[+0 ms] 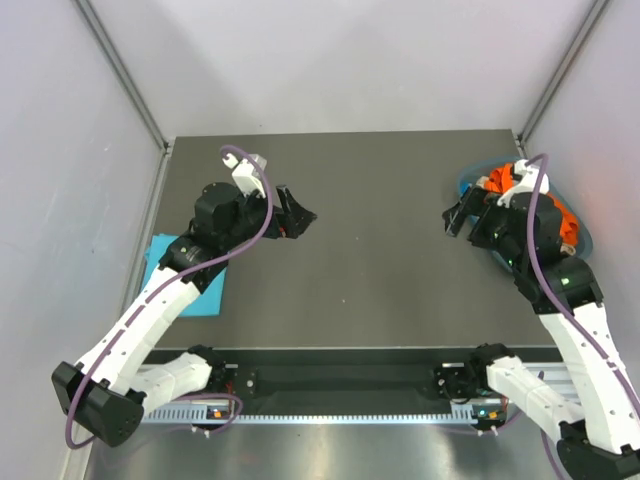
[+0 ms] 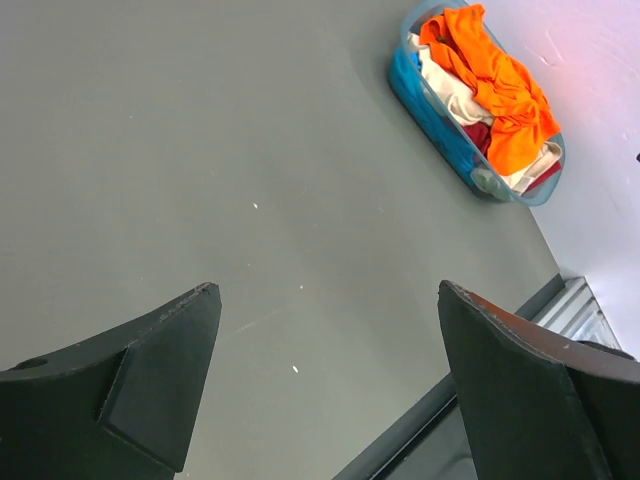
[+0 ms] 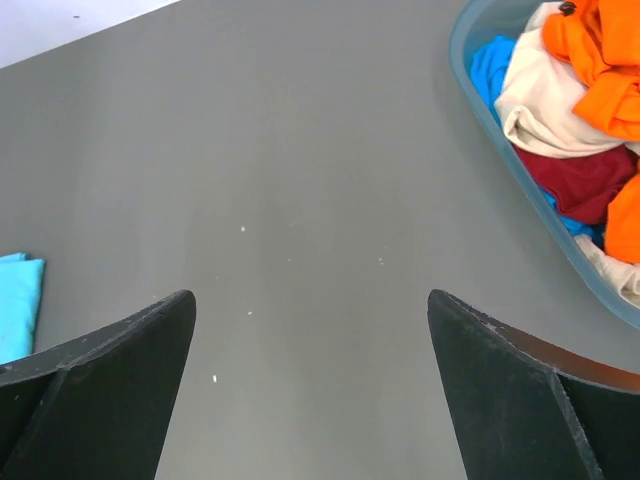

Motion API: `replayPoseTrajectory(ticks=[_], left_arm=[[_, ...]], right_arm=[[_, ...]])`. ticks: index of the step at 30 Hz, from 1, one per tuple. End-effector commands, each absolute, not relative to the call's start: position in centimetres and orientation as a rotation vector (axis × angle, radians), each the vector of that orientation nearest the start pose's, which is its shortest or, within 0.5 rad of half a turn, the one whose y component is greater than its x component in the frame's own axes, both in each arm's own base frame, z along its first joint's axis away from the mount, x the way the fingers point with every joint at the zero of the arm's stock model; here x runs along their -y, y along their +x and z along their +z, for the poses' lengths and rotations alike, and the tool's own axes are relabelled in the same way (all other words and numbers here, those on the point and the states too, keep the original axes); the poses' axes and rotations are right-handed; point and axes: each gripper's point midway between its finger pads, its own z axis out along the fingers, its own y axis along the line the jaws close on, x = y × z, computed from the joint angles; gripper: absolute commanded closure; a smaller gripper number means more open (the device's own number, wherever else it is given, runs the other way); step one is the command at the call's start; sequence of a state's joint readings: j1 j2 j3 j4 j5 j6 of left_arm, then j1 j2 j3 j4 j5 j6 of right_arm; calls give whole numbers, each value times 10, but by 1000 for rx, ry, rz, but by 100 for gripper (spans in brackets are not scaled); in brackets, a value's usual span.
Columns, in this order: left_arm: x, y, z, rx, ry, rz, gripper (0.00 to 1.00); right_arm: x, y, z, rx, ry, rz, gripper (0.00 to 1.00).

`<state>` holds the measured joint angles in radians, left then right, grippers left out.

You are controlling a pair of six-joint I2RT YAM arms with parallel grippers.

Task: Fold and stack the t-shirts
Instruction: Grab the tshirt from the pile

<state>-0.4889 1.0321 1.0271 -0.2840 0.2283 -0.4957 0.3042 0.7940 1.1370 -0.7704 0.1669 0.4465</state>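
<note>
A folded light turquoise t-shirt (image 1: 205,285) lies at the table's left edge, partly under my left arm; its corner shows in the right wrist view (image 3: 18,300). A bright orange t-shirt (image 2: 495,80) lies crumpled on top of a blue basket (image 2: 440,130) at the right edge, also seen in the right wrist view (image 3: 600,50). My left gripper (image 1: 298,215) is open and empty above the bare table (image 2: 320,290). My right gripper (image 1: 458,218) is open and empty, just left of the basket (image 3: 470,60).
The basket (image 1: 580,240) also holds white, dark red and blue clothes. The grey tabletop (image 1: 380,260) stretches between the two grippers. Walls stand close on the left, right and far sides. A metal rail runs along the near edge.
</note>
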Motion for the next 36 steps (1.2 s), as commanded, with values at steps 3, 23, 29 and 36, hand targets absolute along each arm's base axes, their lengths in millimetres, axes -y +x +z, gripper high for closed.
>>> replayPoseTrajectory(ticks=[3,23,29,36], left_arm=[[211,284,308,-1905,135,-863,6],[195,257,293,-1924,124,-849,7],[197,255,287,-1937,126,-862,7],[198,251,289,-1944,137,-877,11]], right_arm=[[-47,271,324,-1873,345,222,0],[186,367,223,-1876,1051,-403,4],[205,393,169,-1892,1110,-175,19],[209,415,125,-2010,1086,-98,37]])
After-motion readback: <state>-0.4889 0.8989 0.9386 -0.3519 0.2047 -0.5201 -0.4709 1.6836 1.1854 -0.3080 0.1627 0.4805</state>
